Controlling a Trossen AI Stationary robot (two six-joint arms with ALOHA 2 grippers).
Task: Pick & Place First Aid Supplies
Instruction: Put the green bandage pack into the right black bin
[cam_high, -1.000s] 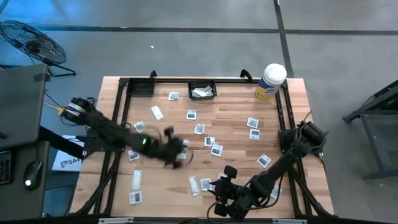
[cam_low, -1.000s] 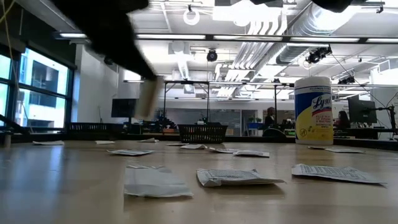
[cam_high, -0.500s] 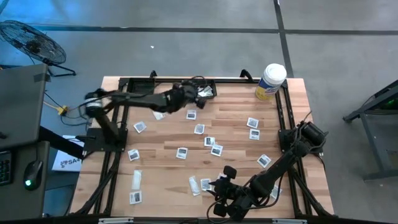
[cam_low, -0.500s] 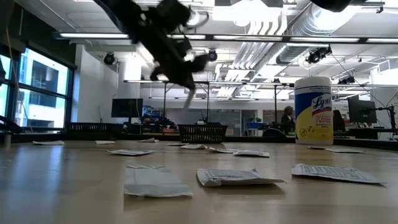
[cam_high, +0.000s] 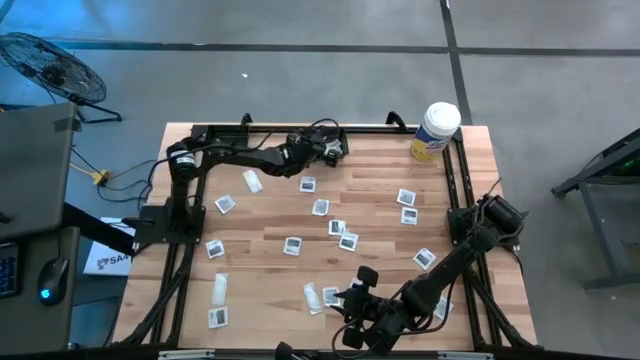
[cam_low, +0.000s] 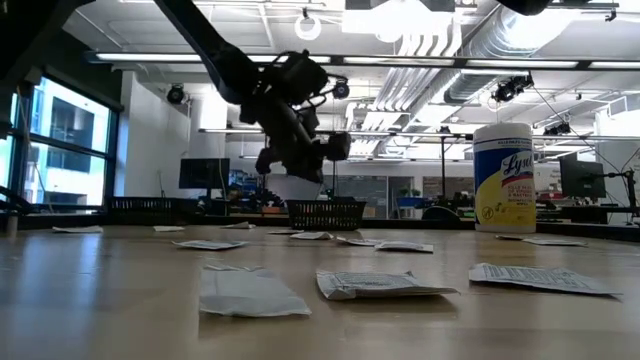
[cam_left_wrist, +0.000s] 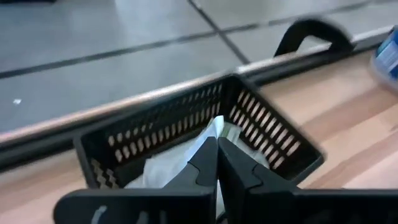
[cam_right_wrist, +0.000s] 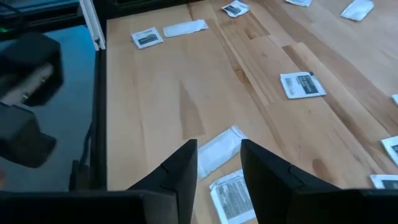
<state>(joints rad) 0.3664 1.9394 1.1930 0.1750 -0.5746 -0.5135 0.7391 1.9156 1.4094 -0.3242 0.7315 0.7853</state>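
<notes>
Two arms: I've swung the left gripper from mid-table to the basket, jaws shut on a packet.
Right gripper: unmoved, jaws apart, packets ahead.

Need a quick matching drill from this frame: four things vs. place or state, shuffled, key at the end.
Things:
1. left gripper
2. right gripper
3. black basket
4. white tub

Place or state:
A. open, over packets at the table's near edge
B. far right corner of the table
C. shut, at the basket
D. far edge, white packets inside

Pairs: 1-C, 2-A, 3-D, 4-B
</notes>
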